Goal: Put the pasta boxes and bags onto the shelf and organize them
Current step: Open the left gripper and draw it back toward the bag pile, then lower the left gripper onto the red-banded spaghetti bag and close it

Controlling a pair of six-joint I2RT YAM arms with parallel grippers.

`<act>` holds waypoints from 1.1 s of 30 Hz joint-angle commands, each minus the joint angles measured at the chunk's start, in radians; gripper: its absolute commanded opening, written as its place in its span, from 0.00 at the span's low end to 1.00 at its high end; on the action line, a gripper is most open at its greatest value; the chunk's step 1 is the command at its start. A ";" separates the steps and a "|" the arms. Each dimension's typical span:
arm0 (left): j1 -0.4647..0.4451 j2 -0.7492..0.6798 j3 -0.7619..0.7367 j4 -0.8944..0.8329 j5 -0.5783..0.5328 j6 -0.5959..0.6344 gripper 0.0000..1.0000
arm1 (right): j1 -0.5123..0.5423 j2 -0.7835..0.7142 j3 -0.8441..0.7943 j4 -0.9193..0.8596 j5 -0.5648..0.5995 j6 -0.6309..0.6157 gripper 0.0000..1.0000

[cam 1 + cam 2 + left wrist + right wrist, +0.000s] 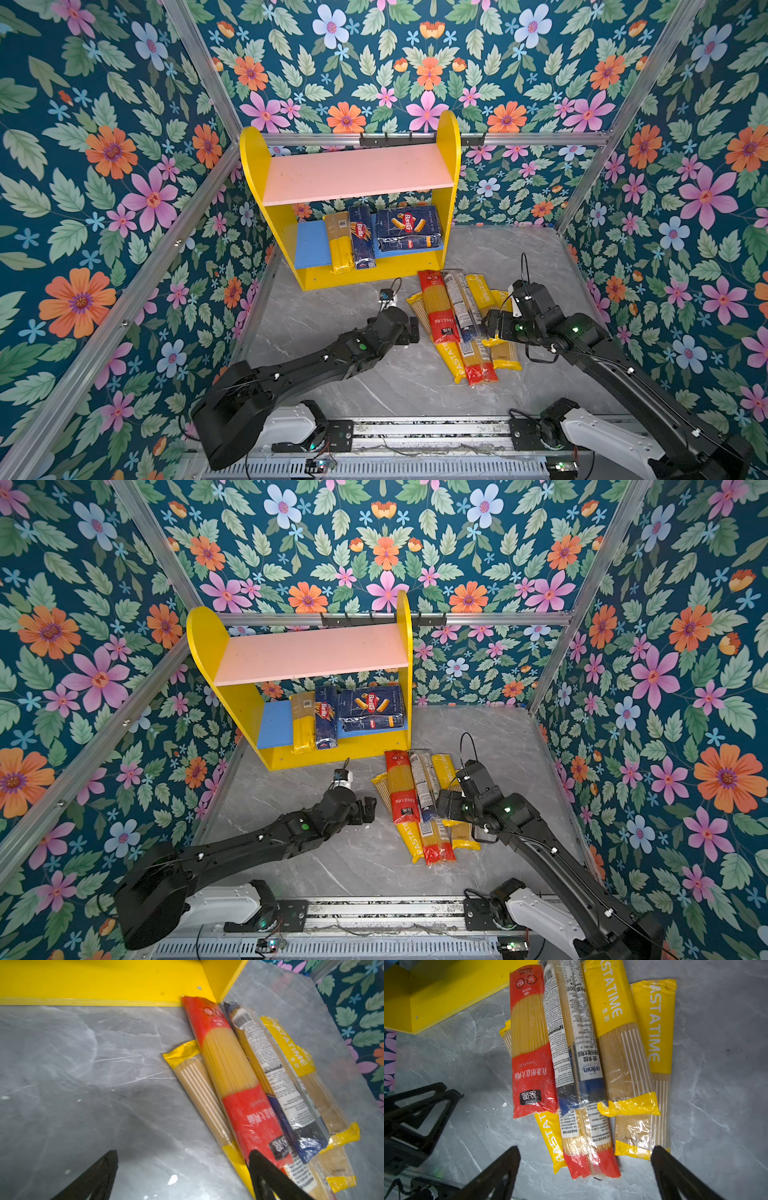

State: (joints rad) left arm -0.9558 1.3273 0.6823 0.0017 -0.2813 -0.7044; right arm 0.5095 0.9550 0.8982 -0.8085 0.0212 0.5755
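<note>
Hovering wide apart and empty, the right fingers (675, 1176) straddle the near ends of the piled bags (623, 1059) on the table (467, 1126); best to close on one top bag only. Left fingers (268, 1176), also empty, hover alongside. Beyond, the shelf (374, 276) holds the boxes (409, 226).

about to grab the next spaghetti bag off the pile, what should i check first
1. Right gripper open, holding nothing: ok.
2. Left gripper open, holding nothing: ok.
3. Bare space at the left end of the blue lower board: ok.
4. Pink upper board bare: ok.
5. Red-and-clear bag lies on top of the pile: ok.
6. PASTATIME bags free to lift singly: not ok, they overlap one another and lie partly under other bags.
</note>
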 commanded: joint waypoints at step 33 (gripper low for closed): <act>-0.192 0.480 0.346 -0.299 -0.264 -0.085 0.95 | 0.001 -0.065 -0.016 -0.006 0.049 -0.057 0.99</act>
State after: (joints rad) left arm -1.1549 1.8309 1.0531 -0.2005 -0.4950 -0.7841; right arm 0.5095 0.8871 0.8848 -0.8188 0.0593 0.5262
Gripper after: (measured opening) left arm 0.949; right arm 0.992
